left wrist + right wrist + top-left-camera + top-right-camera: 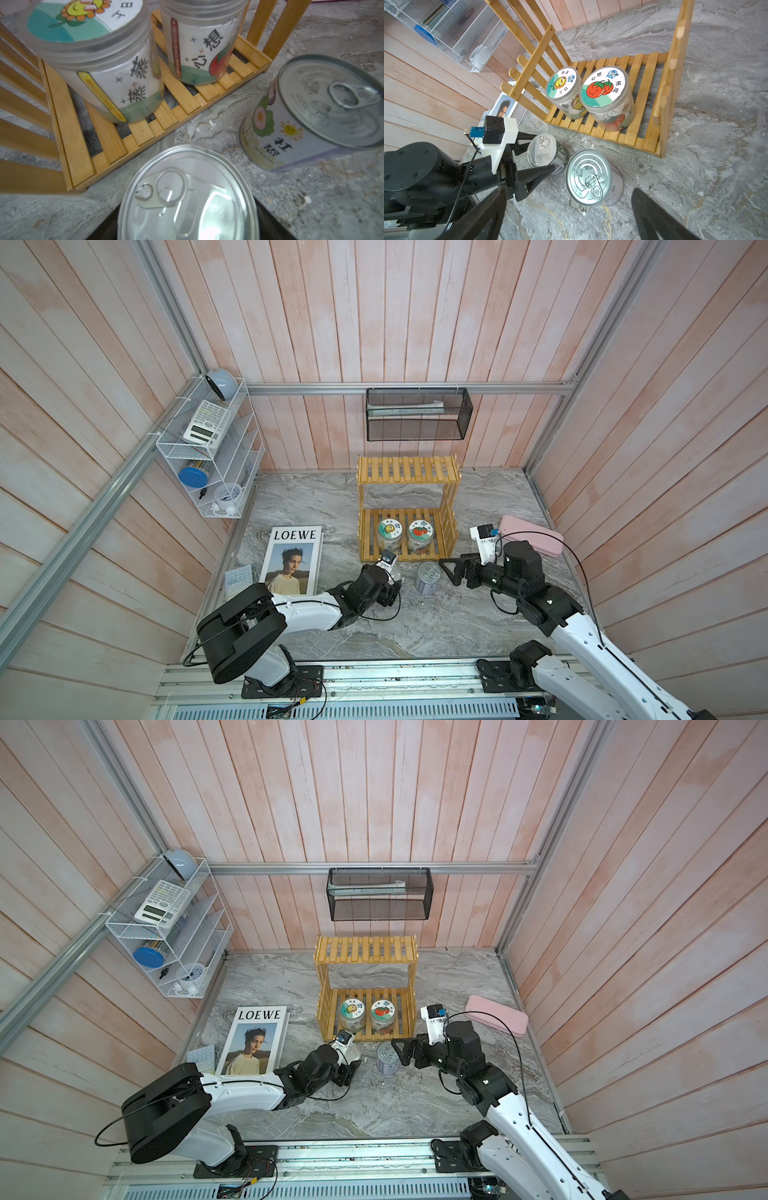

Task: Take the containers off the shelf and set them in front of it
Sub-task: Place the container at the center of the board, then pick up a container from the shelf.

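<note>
Surface (415, 626): grey marbled top. Both arms reach in from the near rail.
Left gripper (545, 151): roughly three-quarters open. Its two fingers are set against opposite sides of the barcode tin, gripping it.
Barcode tin (182, 199): upright with the pull-ring on top. It stands on the surface just in front of the left half of the shelf. In both top views it is mostly hidden under the left wrist.
Right gripper (451, 572): spread to its full width and holding nothing. The fingertips are in the air, higher than the purple-labelled tin. They do not touch it.
Purple-labelled tin (428, 577): upright with the ring on top. It stands on the surface in front of the right half of the shelf, near the barcode tin but apart from it.
Shelf (453, 510): yellow slatted two-tier rack standing on the surface towards the back wall. Its lower tier carries both jars.
Sunflower-lid jar (390, 531): upright on the left of the lower tier, close to the front edge.
Tomato-lid jar (420, 531): upright on the right of the lower tier, just beside the sunflower-lid jar.
Magazine (293, 560): lies flat on the surface, left of the shelf.
Pink case (530, 539): lies flat on the surface, right of the shelf and beyond the right arm.
Mesh basket (417, 414): black, hung on the back wall above the shelf.
Wire rack (212, 448): white, fixed to the left wall. It holds a calculator (207, 423) and a blue-lidded tub (193, 477).
</note>
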You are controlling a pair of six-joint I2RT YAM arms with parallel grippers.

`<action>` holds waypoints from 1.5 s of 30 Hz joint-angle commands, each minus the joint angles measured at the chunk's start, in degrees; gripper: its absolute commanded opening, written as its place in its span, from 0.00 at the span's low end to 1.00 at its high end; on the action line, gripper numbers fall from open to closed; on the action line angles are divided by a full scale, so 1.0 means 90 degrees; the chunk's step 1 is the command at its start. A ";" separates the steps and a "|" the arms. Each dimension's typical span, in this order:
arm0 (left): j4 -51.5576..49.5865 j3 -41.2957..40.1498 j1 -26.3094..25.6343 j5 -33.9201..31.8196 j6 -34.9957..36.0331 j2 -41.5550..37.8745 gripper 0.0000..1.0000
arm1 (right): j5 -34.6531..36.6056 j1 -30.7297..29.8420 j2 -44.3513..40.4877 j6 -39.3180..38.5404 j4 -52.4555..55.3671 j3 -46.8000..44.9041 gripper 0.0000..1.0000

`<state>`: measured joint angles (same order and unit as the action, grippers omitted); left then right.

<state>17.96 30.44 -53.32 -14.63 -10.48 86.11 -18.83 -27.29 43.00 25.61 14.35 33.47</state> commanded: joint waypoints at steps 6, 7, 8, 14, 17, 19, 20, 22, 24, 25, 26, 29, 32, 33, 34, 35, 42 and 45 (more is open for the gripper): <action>0.0420 -0.0167 -0.0028 -0.0211 -0.0032 0.0164 0.82 | -0.0197 -0.0083 0.0151 0.0071 -0.0218 -0.0017 0.98; 0.0432 -0.0178 -0.0028 -0.0227 -0.0045 0.0152 0.84 | -0.0190 -0.0092 0.0170 0.0071 -0.0213 -0.0004 0.98; 0.0437 -0.0193 -0.0028 -0.0229 -0.0054 0.0145 0.86 | -0.0179 -0.0098 0.0182 0.0059 -0.0210 0.0008 0.98; 0.0407 -0.0227 -0.0023 -0.0322 -0.0032 0.0043 0.93 | -0.0111 -0.0199 0.0333 -0.0008 -0.0170 0.0092 0.98; 0.0388 -0.0235 -0.0031 -0.0337 -0.0017 -0.0038 0.96 | 0.0000 -0.0319 0.0443 -0.0059 -0.0121 0.0219 0.98; 0.0360 -0.0237 -0.0023 -0.0337 -0.0017 -0.0121 0.98 | 0.0073 -0.0422 0.0576 -0.0091 -0.0101 0.0338 0.98; 0.0344 -0.0237 -0.0023 -0.0337 -0.0026 -0.0181 0.99 | 0.0097 -0.0454 0.0638 -0.0107 -0.0081 0.0400 0.98; 0.0312 -0.0237 -0.0024 -0.0356 -0.0010 -0.0304 1.00 | 0.0222 -0.0578 0.0817 -0.0157 -0.0025 0.0564 0.98; 0.0281 -0.0220 -0.0023 -0.0386 0.0002 -0.0411 1.00 | 0.0334 -0.0682 0.0987 -0.0200 0.0005 0.0703 0.98; 0.0266 -0.0209 -0.0024 -0.0394 0.0002 -0.0456 1.00 | 0.0380 -0.0711 0.1055 -0.0211 0.0014 0.0766 0.98; 0.0233 -0.0198 -0.0024 -0.0397 -0.0012 -0.0515 1.00 | 0.0422 -0.0742 0.1185 -0.0221 0.0027 0.0873 0.98; 0.0188 -0.0198 -0.0023 -0.0376 -0.0073 -0.0722 1.00 | 0.0657 -0.0839 0.1481 -0.0235 0.0158 0.1164 0.98; 0.0076 -0.0189 -0.0020 -0.0414 -0.0122 -0.1006 1.00 | 0.1062 -0.0967 0.1834 -0.0318 0.0403 0.1525 0.98; 0.0006 -0.0174 -0.0013 -0.0425 -0.0134 -0.1111 1.00 | 0.1172 -0.0990 0.2006 -0.0309 0.0487 0.1665 0.98; -0.0086 -0.0132 -0.0004 -0.0434 -0.0143 -0.1203 1.00 | 0.1231 -0.0993 0.2149 -0.0288 0.0540 0.1778 0.98; -0.0194 -0.0084 0.0015 -0.0426 -0.0158 -0.1311 1.00 | 0.1315 -0.1023 0.2294 -0.0270 0.0590 0.1898 0.98; -0.0936 0.0160 0.0822 0.0402 -0.0750 -0.1992 1.00 | 0.1931 -0.1184 0.3308 -0.0213 0.1055 0.2827 0.98; -0.1253 0.0285 0.1283 0.0898 -0.0982 -0.2179 1.00 | 0.2095 -0.1220 0.3642 -0.0204 0.1152 0.3128 0.98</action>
<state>10.87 30.96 -44.18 -11.97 -15.97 67.96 -3.51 -37.78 74.02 23.94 21.61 58.85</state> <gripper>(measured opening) 0.997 0.979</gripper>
